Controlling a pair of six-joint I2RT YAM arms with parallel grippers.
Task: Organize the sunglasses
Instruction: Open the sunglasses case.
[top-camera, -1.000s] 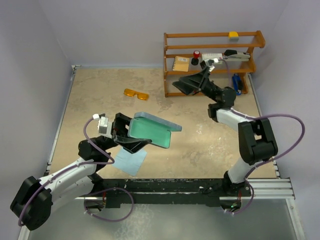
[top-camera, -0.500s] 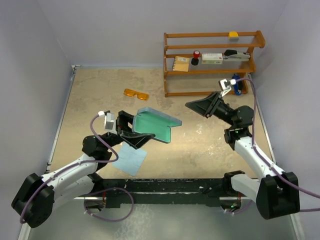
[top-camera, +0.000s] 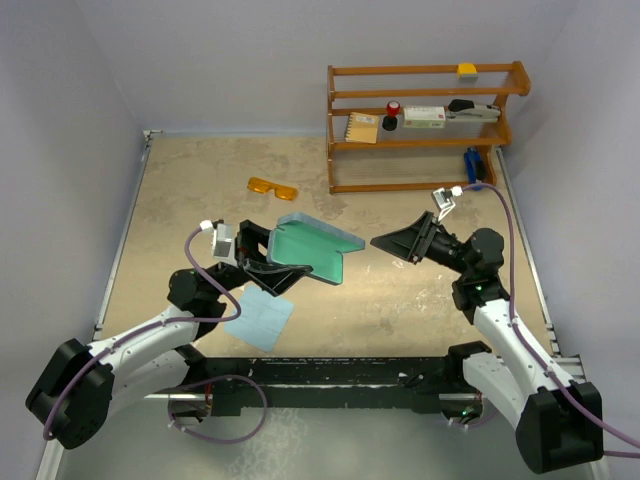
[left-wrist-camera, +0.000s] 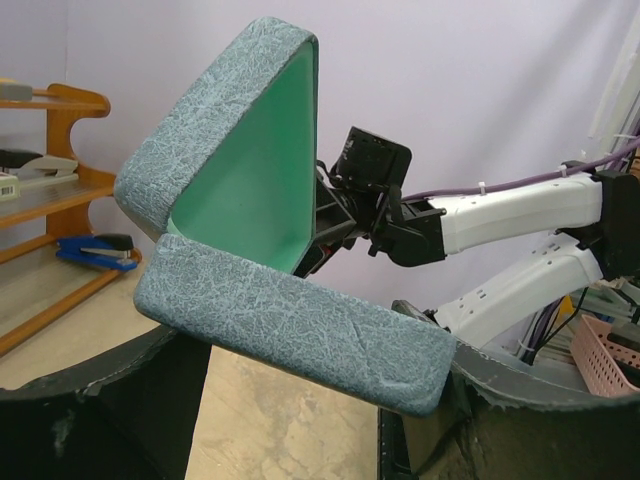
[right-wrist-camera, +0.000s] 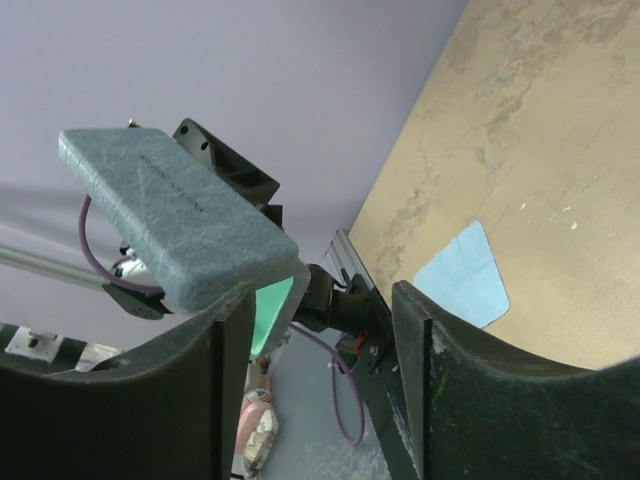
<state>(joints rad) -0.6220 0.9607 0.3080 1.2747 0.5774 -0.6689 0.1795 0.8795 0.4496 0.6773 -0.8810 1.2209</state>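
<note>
The orange-amber sunglasses (top-camera: 273, 187) lie on the table at the back, left of the shelf, far from both grippers. My left gripper (top-camera: 268, 272) is shut on the lower half of the open blue-grey case (top-camera: 312, 250) and holds it above the table, teal inside showing. The case fills the left wrist view (left-wrist-camera: 290, 320). My right gripper (top-camera: 392, 246) is open and empty, pointing left at the case with a small gap between them. The case shows in the right wrist view (right-wrist-camera: 170, 215) just beyond the fingers.
A light blue cloth (top-camera: 260, 320) lies on the table under the left arm; it also shows in the right wrist view (right-wrist-camera: 462, 278). A wooden shelf (top-camera: 425, 125) with a stapler, boxes and small items stands at the back right.
My right arm swung away from the shelf, down and round to point at the case, gripper still open. My left gripper shifted the held case slightly right and forward.
</note>
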